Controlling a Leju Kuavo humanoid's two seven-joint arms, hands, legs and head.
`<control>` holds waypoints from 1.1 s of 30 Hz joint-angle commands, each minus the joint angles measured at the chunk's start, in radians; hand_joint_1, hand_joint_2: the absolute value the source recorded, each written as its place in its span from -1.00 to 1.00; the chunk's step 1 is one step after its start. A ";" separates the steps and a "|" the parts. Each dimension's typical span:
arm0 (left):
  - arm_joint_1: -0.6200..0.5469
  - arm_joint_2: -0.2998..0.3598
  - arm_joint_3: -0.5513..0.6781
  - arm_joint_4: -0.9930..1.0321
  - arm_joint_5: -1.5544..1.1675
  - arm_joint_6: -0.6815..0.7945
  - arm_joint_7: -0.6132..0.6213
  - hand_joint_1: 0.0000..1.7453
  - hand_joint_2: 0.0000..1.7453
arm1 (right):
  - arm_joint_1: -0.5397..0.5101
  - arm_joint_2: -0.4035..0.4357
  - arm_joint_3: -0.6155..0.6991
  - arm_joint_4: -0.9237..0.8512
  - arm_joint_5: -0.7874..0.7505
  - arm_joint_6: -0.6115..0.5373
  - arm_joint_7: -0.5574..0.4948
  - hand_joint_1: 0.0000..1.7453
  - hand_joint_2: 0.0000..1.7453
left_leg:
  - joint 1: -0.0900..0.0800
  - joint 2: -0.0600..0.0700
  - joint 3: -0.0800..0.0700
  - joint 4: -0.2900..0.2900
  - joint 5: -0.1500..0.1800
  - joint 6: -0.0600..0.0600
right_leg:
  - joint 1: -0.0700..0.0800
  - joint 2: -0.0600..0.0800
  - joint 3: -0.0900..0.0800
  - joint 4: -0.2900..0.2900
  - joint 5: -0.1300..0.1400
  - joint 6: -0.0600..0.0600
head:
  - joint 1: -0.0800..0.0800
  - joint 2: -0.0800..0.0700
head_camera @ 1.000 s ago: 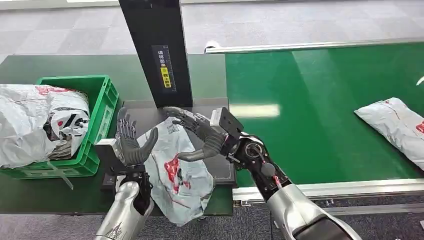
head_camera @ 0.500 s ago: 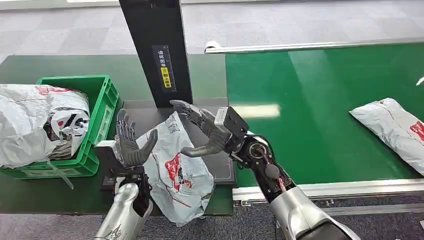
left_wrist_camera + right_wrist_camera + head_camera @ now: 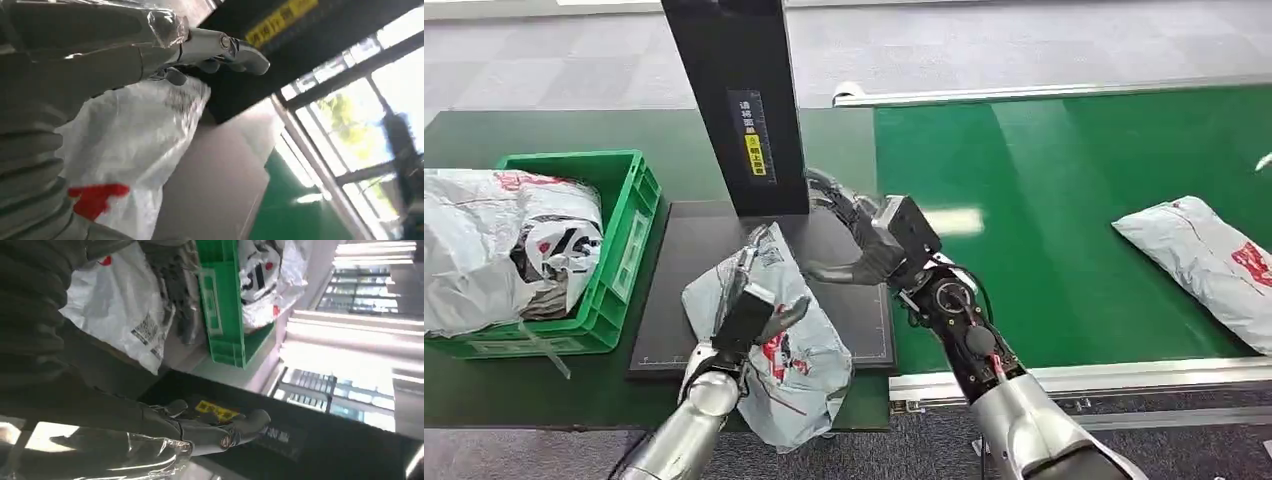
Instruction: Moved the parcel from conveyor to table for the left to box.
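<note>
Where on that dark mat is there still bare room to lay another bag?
The dark mat is bare between the green crate and the parcel. The parcel end is crowded by the left hand and right hand.

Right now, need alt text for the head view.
The left hand presses on a grey parcel lying on a black mat, while the right hand hovers open above the mat. A green crate of parcels sits left; another parcel lies on the green conveyor.
</note>
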 commanded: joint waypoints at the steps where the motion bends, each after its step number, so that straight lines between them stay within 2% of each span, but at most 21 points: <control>1: -0.054 0.015 -0.088 0.158 -0.165 -0.125 0.034 -1.00 1.00 | 0.006 0.001 -0.135 -0.038 -0.037 -0.116 0.017 -1.00 1.00 | 0.000 -0.004 0.002 -0.001 0.000 0.000 | 0.000 -0.003 0.003 -0.001 -0.001 -0.001 | 0.000 0.000; 7: -0.075 0.007 -0.118 0.204 -0.254 -0.171 0.038 -1.00 1.00 | 0.015 0.002 -0.173 -0.042 -0.077 -0.156 0.011 -1.00 1.00 | 0.000 -0.001 0.001 -0.001 0.000 0.000 | 0.000 -0.001 0.002 -0.001 0.000 -0.001 | 0.000 0.000; 10: -0.079 -0.014 -0.079 0.210 -0.268 -0.143 0.025 -1.00 1.00 | 0.030 -0.001 -0.190 -0.060 -0.095 -0.187 0.018 -1.00 1.00 | 0.000 -0.003 0.001 -0.001 0.000 0.000 | 0.000 -0.003 0.002 -0.001 0.000 0.000 | 0.000 0.000; 20: -0.077 -0.014 -0.080 0.207 -0.305 -0.151 0.027 -1.00 1.00 | 0.031 0.003 -0.194 -0.062 -0.116 -0.206 0.022 -1.00 1.00 | 0.000 -0.001 0.002 -0.001 0.000 0.000 | 0.000 -0.001 0.002 -0.001 0.000 -0.001 | 0.000 0.000; 26: -0.071 -0.024 -0.039 0.175 -0.296 -0.158 0.008 -1.00 1.00 | 0.034 0.004 -0.194 -0.068 -0.129 -0.223 0.027 -1.00 1.00 | 0.000 -0.001 0.001 0.000 0.000 0.000 | 0.000 0.000 0.001 -0.001 0.000 0.000 | 0.000 0.000; 27: -0.070 -0.023 -0.040 0.176 -0.300 -0.156 0.005 -0.58 1.00 | 0.031 0.004 -0.191 -0.064 -0.130 -0.224 0.028 -1.00 1.00 | 0.000 -0.001 0.001 0.000 0.000 0.000 | 0.000 0.000 0.001 0.000 0.000 0.000 | 0.000 0.000; 28: -0.070 -0.024 -0.037 0.179 -0.302 -0.148 0.000 0.32 1.00 | 0.026 0.006 -0.187 -0.056 -0.131 -0.222 0.029 -1.00 1.00 | 0.000 -0.001 0.001 -0.001 0.000 0.001 | 0.000 0.000 0.002 -0.001 0.000 0.000 | 0.000 0.000; 29: -0.071 -0.025 -0.035 0.183 -0.304 -0.146 -0.003 0.62 1.00 | 0.023 0.005 -0.184 -0.050 -0.132 -0.222 0.030 -1.00 1.00 | 0.000 -0.001 0.001 0.000 0.000 0.000 | 0.000 0.000 0.001 -0.001 0.000 0.000 | 0.000 0.000; 30: -0.071 -0.025 -0.035 0.186 -0.306 -0.144 -0.005 0.76 1.00 | 0.020 0.006 -0.182 -0.045 -0.132 -0.221 0.030 -1.00 1.00 | 0.000 -0.001 0.002 -0.001 0.000 0.000 | 0.000 0.000 0.002 -0.001 0.000 0.000 | 0.000 0.000; 32: -0.073 -0.025 -0.035 0.192 -0.309 -0.146 -0.009 0.90 1.00 | 0.013 0.006 -0.176 -0.034 -0.133 -0.216 0.030 -1.00 1.00 | 0.000 -0.001 0.001 0.000 0.000 0.000 | 0.000 0.000 0.001 0.000 0.000 0.000 | 0.000 0.000; 33: -0.073 -0.026 -0.035 0.194 -0.309 -0.146 -0.011 0.90 1.00 | 0.009 0.007 -0.174 -0.026 -0.134 -0.213 0.031 -1.00 1.00 | 0.000 -0.001 0.002 -0.001 0.000 0.000 | 0.000 0.000 0.002 -0.001 0.000 -0.001 | 0.000 0.000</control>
